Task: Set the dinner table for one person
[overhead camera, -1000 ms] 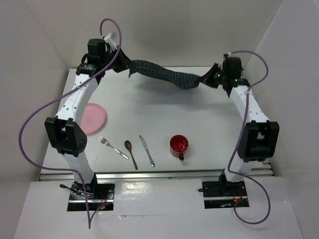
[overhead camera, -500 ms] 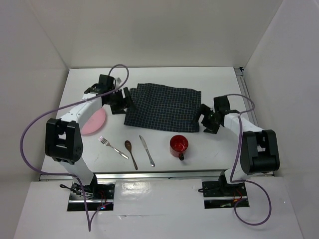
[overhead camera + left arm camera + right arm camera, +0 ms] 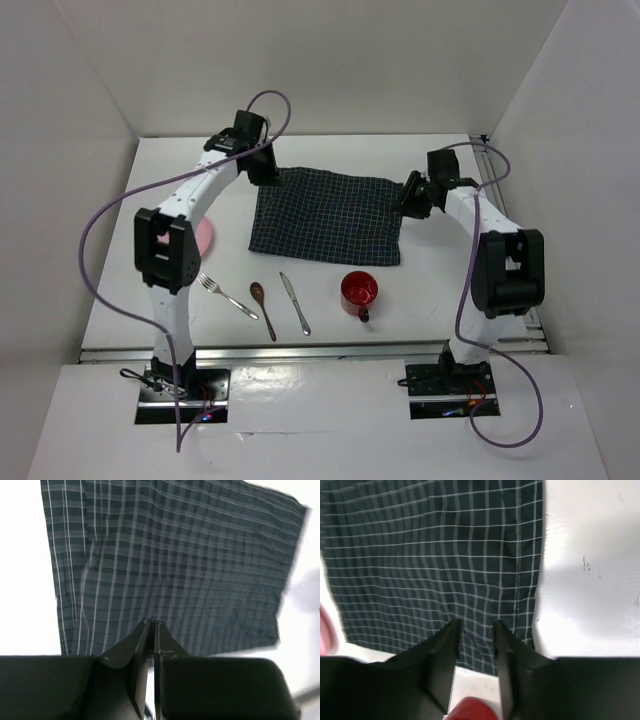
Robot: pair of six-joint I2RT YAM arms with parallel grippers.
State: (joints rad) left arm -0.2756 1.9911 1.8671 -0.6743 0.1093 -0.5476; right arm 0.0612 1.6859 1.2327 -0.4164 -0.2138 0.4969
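The dark navy checked cloth mat lies spread flat on the white dinner table. My left gripper is at the mat's far left corner. In the left wrist view the left gripper is shut with nothing in it, above the mat. My right gripper is at the mat's far right corner. In the right wrist view the right gripper is open and empty over the mat's edge.
A pink plate lies left of the mat, partly hidden by my left arm. A fork, a wooden spoon and a knife lie in a row near the front. A red mug stands just in front of the mat's near right corner.
The mat was held stretched in the air at the back, then came down flat on the table. Both grippers have since moved to its far corners.
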